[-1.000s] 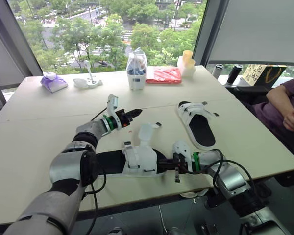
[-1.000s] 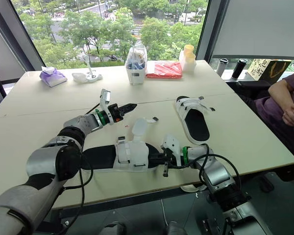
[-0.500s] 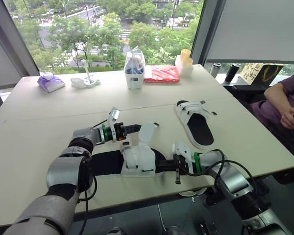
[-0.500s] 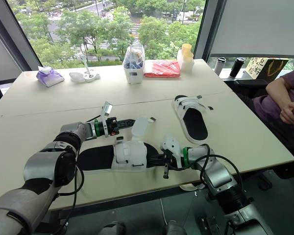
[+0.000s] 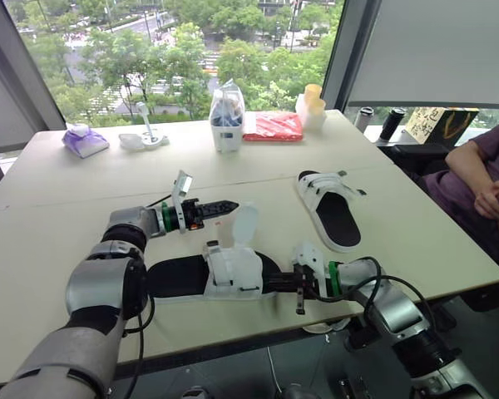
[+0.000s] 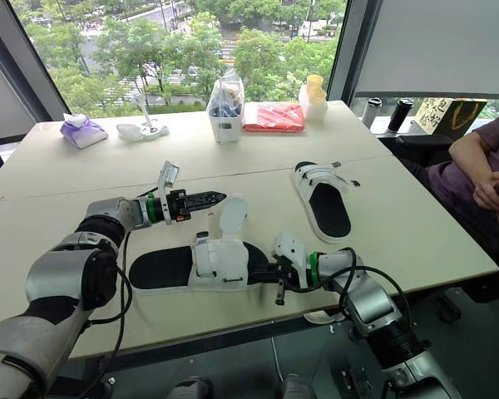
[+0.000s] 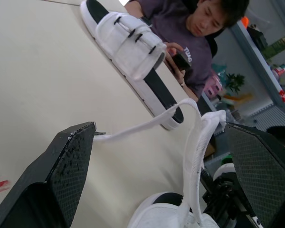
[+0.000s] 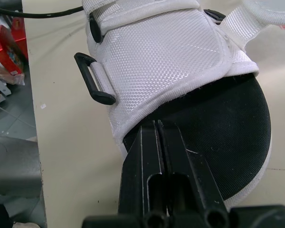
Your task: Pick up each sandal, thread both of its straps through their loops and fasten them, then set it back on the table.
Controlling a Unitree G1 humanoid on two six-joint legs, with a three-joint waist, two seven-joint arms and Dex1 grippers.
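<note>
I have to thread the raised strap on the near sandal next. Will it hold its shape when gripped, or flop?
Probably floppy: the strap bends over and curls between the open jaws of the left gripper. Likely light, as it stands unsupported above the sandal. Its narrow end may buckle if pushed at a loop.

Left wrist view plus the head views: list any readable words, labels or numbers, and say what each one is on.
"TUA": print on the person's purple shirt; the letters after that are unclear.
On the cream-and-black sign by the window: large dark characters, too blurred to read.
On the red packet: no legible print.
</note>
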